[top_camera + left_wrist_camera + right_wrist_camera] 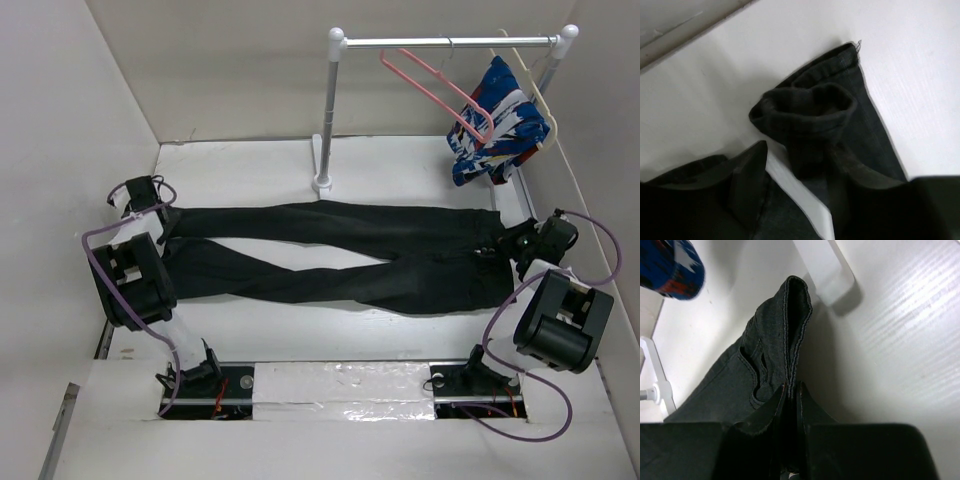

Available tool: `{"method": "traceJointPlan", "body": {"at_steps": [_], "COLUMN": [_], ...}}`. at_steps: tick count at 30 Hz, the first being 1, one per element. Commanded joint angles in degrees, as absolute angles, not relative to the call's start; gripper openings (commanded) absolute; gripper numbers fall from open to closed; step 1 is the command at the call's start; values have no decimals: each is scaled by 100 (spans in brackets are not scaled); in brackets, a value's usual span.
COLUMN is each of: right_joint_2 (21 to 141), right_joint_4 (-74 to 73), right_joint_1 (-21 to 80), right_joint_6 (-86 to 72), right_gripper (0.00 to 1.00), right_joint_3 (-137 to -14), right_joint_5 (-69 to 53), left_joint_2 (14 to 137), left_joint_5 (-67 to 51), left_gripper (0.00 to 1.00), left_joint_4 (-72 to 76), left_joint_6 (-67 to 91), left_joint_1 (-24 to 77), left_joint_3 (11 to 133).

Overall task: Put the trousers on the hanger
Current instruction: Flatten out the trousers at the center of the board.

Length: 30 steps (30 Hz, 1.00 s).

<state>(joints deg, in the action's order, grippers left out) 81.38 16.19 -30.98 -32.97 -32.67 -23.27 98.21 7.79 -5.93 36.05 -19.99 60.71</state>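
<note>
Pink hanger hangs on the rail beside a patterned garment. Right tool grasps the waistband of the trousers; left tool stands released, partly hiding a cuff.

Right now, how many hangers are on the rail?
2. The pink hanger hangs bare, near the middle of the rail. The cream-white hanger is at its right end, carrying the patterned garment. Another could be hidden behind that garment.

Black trousers lie flat, 2 legs leftward — pink hanger hangs on rail.
</note>
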Motion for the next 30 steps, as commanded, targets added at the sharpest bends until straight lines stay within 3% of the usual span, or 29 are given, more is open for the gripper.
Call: {"method": "traceJointPlan", "body": {"at_steps": [1,3,6,7,10,13,15,18,19,20,22,24,25,26,28,30], "right_joint_2": [8033,7981,7753,7674,7235,6630,6277,5416,5197,4777,4475,4324,4359,4420,4771,5044], "right_joint_4": [1881,1688,1407,1337,1362,1441,1441,1301,1283,1301,1196,1169,1204,1117,854,441], "right_joint_1": [-2945,-2883,-2760,-2673,-2515,-2286,-2032,-1314,-1092,-864,-285,130,402,1074,1842,2731], "right_joint_6": [-3489,-3472,-3253,-3174,-2963,-2778,-2638,-2435,-2400,-2365,-2224,-2023,-1926,-1812,-1206,-828], "right_gripper": [3,8,47,67,91,92,92,81,69,40,0,0,0,0,1,6], "right_joint_3": [-3743,-3955,-4025,-3999,-3605,-3070,-2831,-2409,-2295,-2111,-2083,-2240,-2328,-2460,-2986,-3347], "right_joint_5": [-2171,-2083,-1908,-1864,-1854,-1811,-1863,-1785,-1775,-1758,-1731,-2143,-2292,-2433,-2312,-1821], "left_joint_2": [9255,9097,8816,8728,8298,7727,7270,6480,6251,5788,5389,4958,4879,4808,4773,4825], "left_joint_5": [949,923,529,519,860,1204,1047,774,773,817,1080,942,880,827,598,432], "left_gripper": [48,56,65,64,61,59,59,55,55,54,47,34,19,14,10,14], "left_joint_4": [-228,-229,-54,-35,-140,-246,-447,-685,-738,-817,-1115,-1309,-1405,-1519,-1792,-2247], "left_joint_6": [3630,3691,3884,3928,3929,3955,4051,4227,4375,4455,4535,4518,4474,4448,4219,4167], "left_joint_1": [-2013,-2013,-1960,-1847,-1416,-1204,-1204,-1204,-1204,-1204,-1282,-1484,-1581,-1739,-1740,-1740], "left_joint_3": [6231,6144,5889,5845,5845,5652,5450,4950,4783,4433,4176,3833,3754,3718,3735,3779]}}
